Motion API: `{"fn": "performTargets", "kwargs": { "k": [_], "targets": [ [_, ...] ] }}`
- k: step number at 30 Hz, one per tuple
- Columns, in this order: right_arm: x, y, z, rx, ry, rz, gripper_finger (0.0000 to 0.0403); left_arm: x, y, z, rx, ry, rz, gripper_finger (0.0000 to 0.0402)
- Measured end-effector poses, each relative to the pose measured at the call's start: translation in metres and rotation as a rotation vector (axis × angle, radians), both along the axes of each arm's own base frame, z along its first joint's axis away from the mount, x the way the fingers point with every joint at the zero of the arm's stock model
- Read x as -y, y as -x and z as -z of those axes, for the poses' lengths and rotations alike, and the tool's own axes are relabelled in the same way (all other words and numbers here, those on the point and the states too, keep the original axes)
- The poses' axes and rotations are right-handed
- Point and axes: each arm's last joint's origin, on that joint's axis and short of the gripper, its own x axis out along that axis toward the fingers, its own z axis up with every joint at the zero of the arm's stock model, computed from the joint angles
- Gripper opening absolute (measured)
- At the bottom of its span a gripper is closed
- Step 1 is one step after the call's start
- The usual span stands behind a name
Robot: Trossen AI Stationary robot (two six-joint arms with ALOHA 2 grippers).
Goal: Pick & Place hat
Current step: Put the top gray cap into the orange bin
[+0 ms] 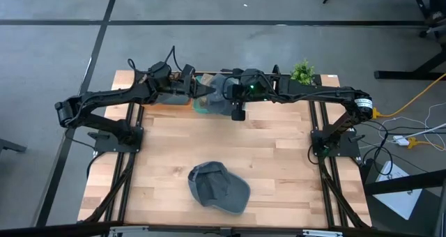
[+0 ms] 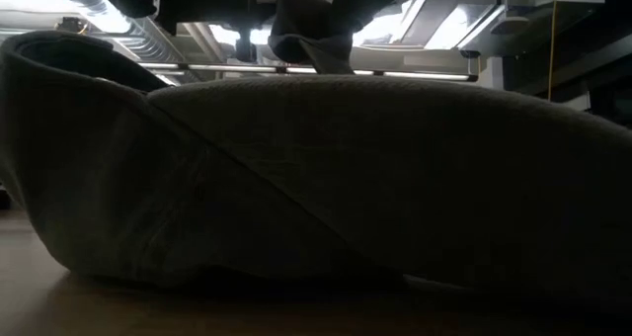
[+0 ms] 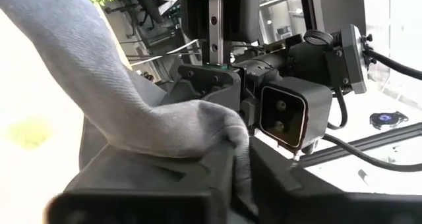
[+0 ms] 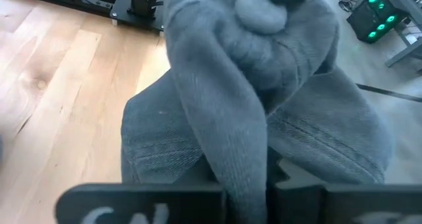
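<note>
**Two hats: one lying at the front, one pinched between both grippers at the back**

Nearest the low camera is the lying hat, a grey cap that fills almost that whole view. It rests on the wooden table near the front edge, about midway across. From above, its long axis runs on a slant, with the crown toward the left and the brim toward the front right. Nothing touches it.

At the far edge, the left gripper reaches in toward the middle. Its fingers are closed on a fold of grey cloth, as the left wrist view shows. That cloth is the held hat, a second grey cap hanging clear of the table between the two arms. The right gripper faces the left one from the other side, just beside it, and is also clamped on the bunched fabric.

The coming move turns on this shared grip. The held hat is at both fingertips, so neither arm is nearer. My guess is that one must let go before the other can carry it off. The lying hat is well apart, straight toward the front of the table from both.
</note>
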Motion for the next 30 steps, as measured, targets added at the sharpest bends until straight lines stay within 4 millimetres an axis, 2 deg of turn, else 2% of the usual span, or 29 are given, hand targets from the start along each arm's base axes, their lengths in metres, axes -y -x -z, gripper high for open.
{"fn": "performTargets", "kwargs": {
  "k": [3, 19, 24, 30],
  "targets": [
    [0.0, 0.0, 0.0, 0.005, -0.016, 0.009, 0.0021, 0.0, 0.0, 0.0, 0.001, -0.019, -0.002, 0.0011],
    [0.001, 0.0, -0.001, 0.041, -0.135, 0.079, 0.0028, -0.005, 0.008, -0.005, 0.016, -0.103, -0.046, 0.0004],
    [0.001, 0.0, -0.001, 0.05, -0.172, 0.103, 0.0061, -0.011, 0.018, -0.009, 0.011, -0.131, -0.086, 0.0004],
    [0.001, 0.001, 0.001, 0.057, -0.251, 0.147, 0.013, -0.014, 0.031, -0.007, -0.074, -0.167, -0.144, 0.0004]
  ]
}}
